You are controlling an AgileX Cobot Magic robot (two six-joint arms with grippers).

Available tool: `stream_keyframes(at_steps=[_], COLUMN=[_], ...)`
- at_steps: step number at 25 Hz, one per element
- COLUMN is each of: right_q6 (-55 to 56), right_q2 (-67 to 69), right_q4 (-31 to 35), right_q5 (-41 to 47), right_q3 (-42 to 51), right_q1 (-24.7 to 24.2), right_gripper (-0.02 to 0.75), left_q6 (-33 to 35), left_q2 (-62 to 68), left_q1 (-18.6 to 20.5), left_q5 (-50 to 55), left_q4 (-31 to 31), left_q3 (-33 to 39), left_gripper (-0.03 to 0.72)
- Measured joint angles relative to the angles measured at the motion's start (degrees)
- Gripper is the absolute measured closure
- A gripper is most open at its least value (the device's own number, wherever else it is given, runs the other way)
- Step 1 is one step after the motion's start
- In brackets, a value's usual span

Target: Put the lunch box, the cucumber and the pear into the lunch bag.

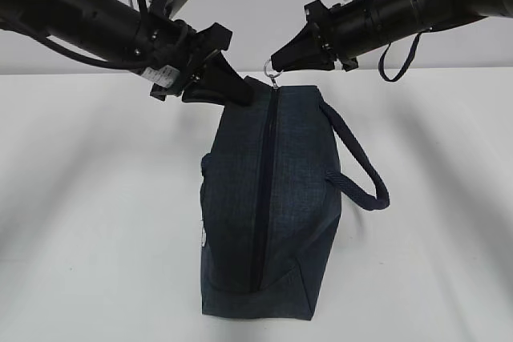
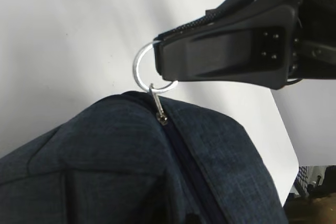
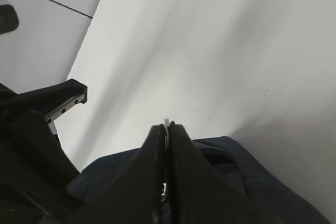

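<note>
The right fingers (image 1: 276,63) are clenched on the silver ring (image 2: 143,71) of the zipper pull at the far end of the bag (image 1: 272,206). The left fingers (image 1: 244,94) press against the bag's far top corner, grasping the fabric as far as I can tell. The bag stands mid-surface (image 1: 96,198), zipper fully shut, so the things are most likely packed already; letting go comes next. Box, cucumber and pear are out of view. The bag is dark navy woven cloth, boxy and soft-sided, with rope-like loop handles (image 1: 361,170).

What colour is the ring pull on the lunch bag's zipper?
Silver, shiny metal. The ring pull shows best in the left wrist view, against the dark navy lunch bag.
</note>
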Motion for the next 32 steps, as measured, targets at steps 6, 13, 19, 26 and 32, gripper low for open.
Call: stream_keyframes(at_steps=[6, 13, 19, 26, 32], right_q6=[0.13, 0.36, 0.46, 0.95, 1.53], right_q2=[0.0, 0.0, 0.0, 1.3, 4.51], right_q4=[-2.41, -4.48, -4.12, -4.02, -1.69], right_q5=[-0.23, -1.94, -3.23, -4.17, -4.48], right_q3=[0.0, 0.0, 0.0, -0.25, -0.48], right_q1=[0.0, 0.0, 0.0, 0.11, 0.11], right_gripper=[0.732, 0.732, 0.732, 0.732, 0.732], left_q6=[0.26, 0.44, 1.15, 3.44, 4.75], left_q2=[0.0, 0.0, 0.0, 0.0, -0.06], left_q1=[0.0, 0.17, 0.17, 0.17, 0.17], left_q5=[1.71, 4.38, 5.53, 7.01, 7.45], left_q4=[-0.05, -0.2, -0.28, -1.06, -1.46], left_q3=[0.0, 0.0, -0.04, -0.04, -0.04], left_gripper=[0.677, 0.678, 0.678, 0.678, 0.678])
